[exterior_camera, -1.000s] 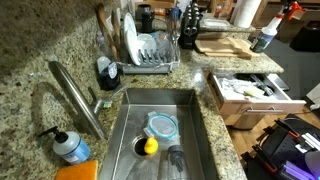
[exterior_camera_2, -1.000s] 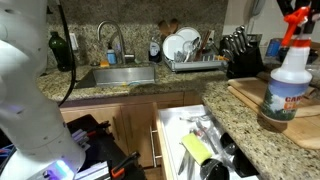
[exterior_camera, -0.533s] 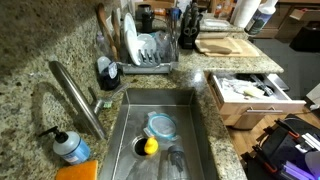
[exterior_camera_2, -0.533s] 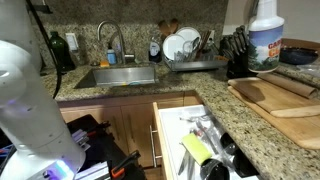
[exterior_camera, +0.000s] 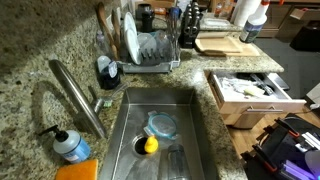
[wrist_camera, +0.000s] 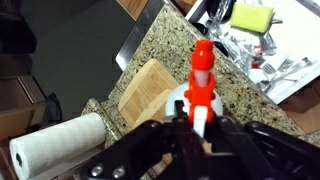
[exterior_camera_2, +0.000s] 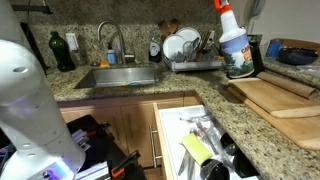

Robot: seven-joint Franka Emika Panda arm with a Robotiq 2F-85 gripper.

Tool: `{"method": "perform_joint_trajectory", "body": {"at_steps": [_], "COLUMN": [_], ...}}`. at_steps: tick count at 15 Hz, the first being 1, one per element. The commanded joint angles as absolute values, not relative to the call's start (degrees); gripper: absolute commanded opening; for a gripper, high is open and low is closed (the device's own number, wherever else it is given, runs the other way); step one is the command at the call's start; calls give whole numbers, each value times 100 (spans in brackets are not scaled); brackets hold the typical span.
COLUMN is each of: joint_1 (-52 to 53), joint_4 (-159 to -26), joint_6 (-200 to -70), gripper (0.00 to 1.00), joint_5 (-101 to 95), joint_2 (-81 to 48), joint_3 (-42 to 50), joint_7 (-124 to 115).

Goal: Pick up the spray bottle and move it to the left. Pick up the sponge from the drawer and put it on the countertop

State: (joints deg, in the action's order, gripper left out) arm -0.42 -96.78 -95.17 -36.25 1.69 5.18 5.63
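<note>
- The dark fingers (wrist_camera: 165, 132) are clenched around the spray bottle's red trigger head.
- The bottle is held upright over the speckled granite surface (wrist_camera: 165, 45), beside a wooden cutting board (wrist_camera: 143, 92).
- Farther off, the yellow-green sponge (wrist_camera: 250, 17) lies in the open drawer (wrist_camera: 292, 35), among utensils.

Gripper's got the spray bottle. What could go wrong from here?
1. The gripper is shut on the spray bottle's red trigger head. A slip would likely drop it onto the cutting board or into the open drawer.
2. The knife block and dish rack stand on the same countertop. A low sweep toward them could clip handles or plates.
</note>
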Motion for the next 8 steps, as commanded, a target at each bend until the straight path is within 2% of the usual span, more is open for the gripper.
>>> {"method": "perform_joint_trajectory", "body": {"at_steps": [1, 2, 3, 8], "joint_1": [-136, -149, -160, -342], "joint_4": [-9755, -9806, -9822, -8502], "joint_6": [-9541, -9571, -9585, -9301], "gripper": [19, 19, 5, 5], "joint_5": [-3637, -3643, -3648, -2035], "joint_2": [187, 207, 227, -1072], "joint_3": [423, 431, 441, 558], "joint_7": [549, 549, 549, 1902]}}
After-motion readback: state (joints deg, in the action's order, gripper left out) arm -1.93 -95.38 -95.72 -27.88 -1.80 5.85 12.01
